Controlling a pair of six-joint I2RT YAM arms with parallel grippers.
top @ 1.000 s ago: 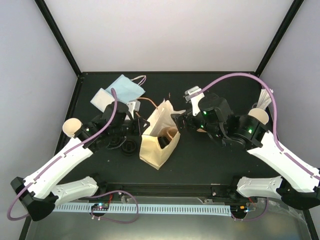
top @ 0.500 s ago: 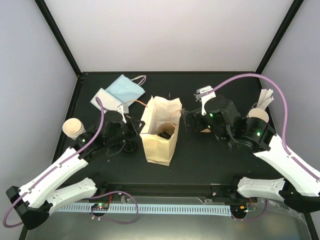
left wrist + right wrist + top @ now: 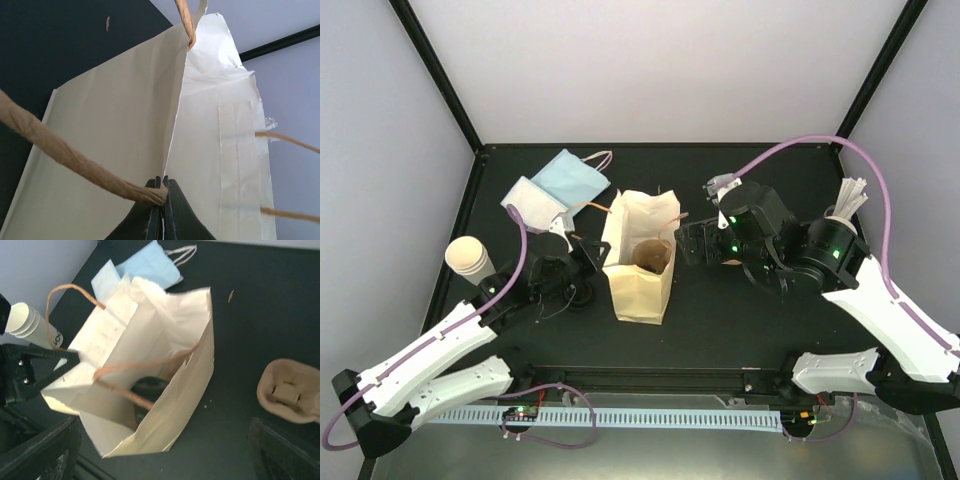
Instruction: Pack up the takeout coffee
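Top external view had a stack of cream paper cups standing at the left edge of the table (image 3: 740,315), outside the bag and close beside the left arm. The left gripper (image 3: 586,254) was clamped on the left rim of the paper bag (image 3: 638,285). In the left wrist view its fingertips (image 3: 177,217) pressed together on the paper where a twine handle (image 3: 65,152) met it. Two face masks (image 3: 565,178), one blue and one white, lay behind. The paper bag stood upright, mouth open, with a dark round thing (image 3: 147,389) at its bottom that I could not identify. The right gripper (image 3: 693,243) hung beside it, jaws wide apart and gripping nothing. A pulp carrier (image 3: 289,392) lay just right of the bag, and a cup stack with white sticks (image 3: 842,212) stood far right.
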